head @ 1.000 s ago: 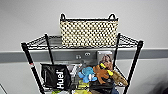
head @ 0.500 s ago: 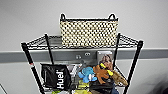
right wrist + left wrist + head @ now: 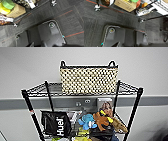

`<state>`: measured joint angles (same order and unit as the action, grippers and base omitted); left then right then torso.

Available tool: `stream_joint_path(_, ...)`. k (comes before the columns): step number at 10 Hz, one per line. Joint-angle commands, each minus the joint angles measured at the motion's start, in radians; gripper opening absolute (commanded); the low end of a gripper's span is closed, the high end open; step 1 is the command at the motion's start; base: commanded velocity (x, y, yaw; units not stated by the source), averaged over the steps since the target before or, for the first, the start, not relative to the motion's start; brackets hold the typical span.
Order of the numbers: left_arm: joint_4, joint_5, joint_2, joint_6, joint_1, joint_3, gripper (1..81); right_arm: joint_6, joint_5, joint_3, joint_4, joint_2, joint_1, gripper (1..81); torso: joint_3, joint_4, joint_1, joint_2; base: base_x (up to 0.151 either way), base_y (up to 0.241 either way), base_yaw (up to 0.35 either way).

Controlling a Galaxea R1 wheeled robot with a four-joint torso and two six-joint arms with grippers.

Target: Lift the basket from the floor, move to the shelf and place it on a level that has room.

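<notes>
We cannot tell how our grippers are set; both wrist cameras are looking down at the floor (image 3: 102, 18) beside a cardboard box (image 3: 125, 5). The basket (image 3: 88, 78) is sitting upright on the shelf's (image 3: 132, 112) top level (image 3: 40, 89), the one with room, since toys (image 3: 100, 120) are crowding the tier below.

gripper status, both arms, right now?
Left: cannot be told.
Right: cannot be told.
The basket sits on the shelf, held by neither.
</notes>
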<state>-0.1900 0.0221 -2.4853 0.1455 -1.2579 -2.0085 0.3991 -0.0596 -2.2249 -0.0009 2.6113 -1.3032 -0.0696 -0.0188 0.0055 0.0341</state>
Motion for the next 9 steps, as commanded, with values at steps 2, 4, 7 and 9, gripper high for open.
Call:
stream_joint_path(2,0.046,0.045,-0.086,-0.007,0.024,-0.133,81.1,-0.005,-0.042,-0.241,-0.080,0.156,0.006,81.1,0.000,0.000,0.000,0.000,0.000,0.000,0.000)
stream_joint_path(4,0.063,0.045,-0.135,-0.007,0.007,-0.188,81.1,-0.005,-0.022,-0.340,-0.106,0.233,-0.014,81.1,0.000,0.000,0.000,0.000,0.000,0.000,0.000)
stream_joint_path(7,0.107,0.050,-0.201,-0.007,-0.015,-0.248,81.1,-0.003,0.013,-0.399,-0.111,0.294,-0.049,81.1,0.000,0.000,0.000,0.000,0.000,0.000,0.000)
stream_joint_path(9,0.130,0.059,-0.264,-0.007,-0.025,-0.327,81.1,-0.003,0.035,-0.473,-0.111,0.345,-0.071,81.1,0.001,0.000,-0.001,0.000,0.000,0.000,0.000)
